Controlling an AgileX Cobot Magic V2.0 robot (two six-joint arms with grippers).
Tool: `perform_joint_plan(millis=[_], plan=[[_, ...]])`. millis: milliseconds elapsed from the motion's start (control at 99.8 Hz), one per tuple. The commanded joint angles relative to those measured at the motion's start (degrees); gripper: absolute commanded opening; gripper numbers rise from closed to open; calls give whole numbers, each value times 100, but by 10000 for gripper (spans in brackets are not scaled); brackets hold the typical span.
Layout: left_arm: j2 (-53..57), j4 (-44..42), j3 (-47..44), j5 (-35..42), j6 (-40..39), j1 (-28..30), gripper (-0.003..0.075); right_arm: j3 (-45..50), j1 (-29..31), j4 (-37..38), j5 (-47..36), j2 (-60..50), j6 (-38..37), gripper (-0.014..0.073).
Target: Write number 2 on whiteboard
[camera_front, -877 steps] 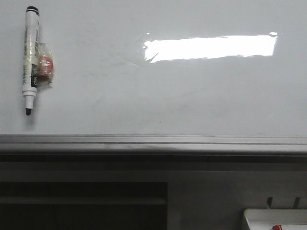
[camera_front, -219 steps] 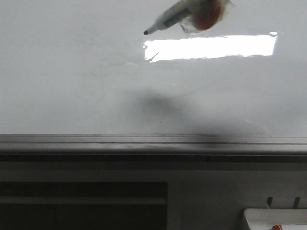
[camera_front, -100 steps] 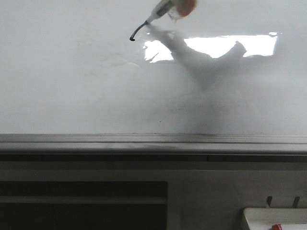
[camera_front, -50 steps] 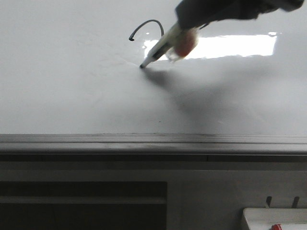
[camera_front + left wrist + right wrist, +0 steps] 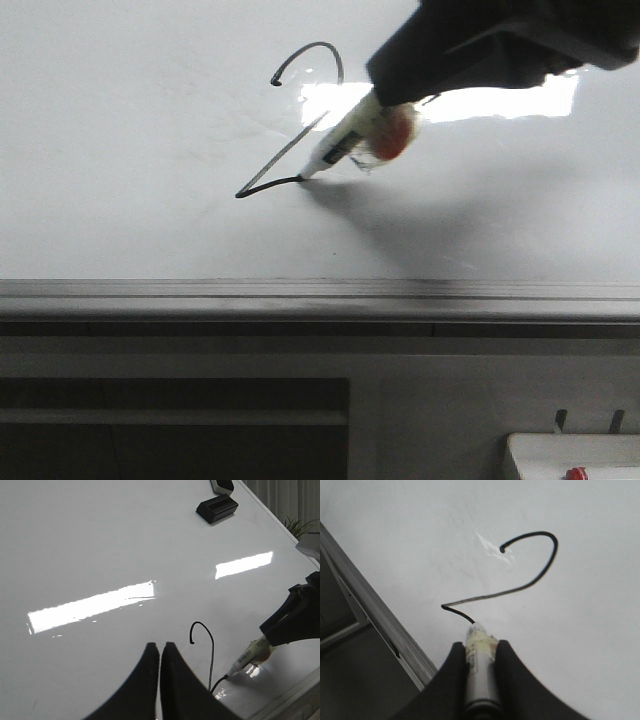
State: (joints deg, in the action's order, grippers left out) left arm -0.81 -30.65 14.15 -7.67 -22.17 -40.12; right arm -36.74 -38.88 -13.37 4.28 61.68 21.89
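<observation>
A thin black line on the whiteboard (image 5: 140, 120) forms the number 2 (image 5: 290, 150): hooked top, long diagonal, and a short start of the base. It also shows in the left wrist view (image 5: 210, 657) and the right wrist view (image 5: 530, 577). My right gripper (image 5: 481, 647) is shut on a white marker (image 5: 345, 145) with a red magnet taped to it; the marker tip touches the board at the end of the base stroke. The marker is also in the left wrist view (image 5: 247, 655). My left gripper (image 5: 160, 647) is shut and empty, held off the board to the left of the figure.
The grey metal bottom rail (image 5: 320, 298) runs just below the writing. A bright light glare (image 5: 500, 100) lies on the board behind the right arm. Two black holders (image 5: 217, 507) sit at the board's far end. A white tray corner (image 5: 570, 455) is at lower right.
The marker has moved from partway down the diagonal to the lower left, then turned right, drawing the rest of the diagonal and the start of the base. The right arm has come lower.
</observation>
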Motion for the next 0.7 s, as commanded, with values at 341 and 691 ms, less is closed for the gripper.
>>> perform_joint_plan(millis=[341,691], plan=[[-60,-17,162,420,-59,-11,-20,295,361,108,34,-631,77,-50],[-60,-17,162,533,-59,-11,-20,-75,167,108,-16,-631,77,-50]])
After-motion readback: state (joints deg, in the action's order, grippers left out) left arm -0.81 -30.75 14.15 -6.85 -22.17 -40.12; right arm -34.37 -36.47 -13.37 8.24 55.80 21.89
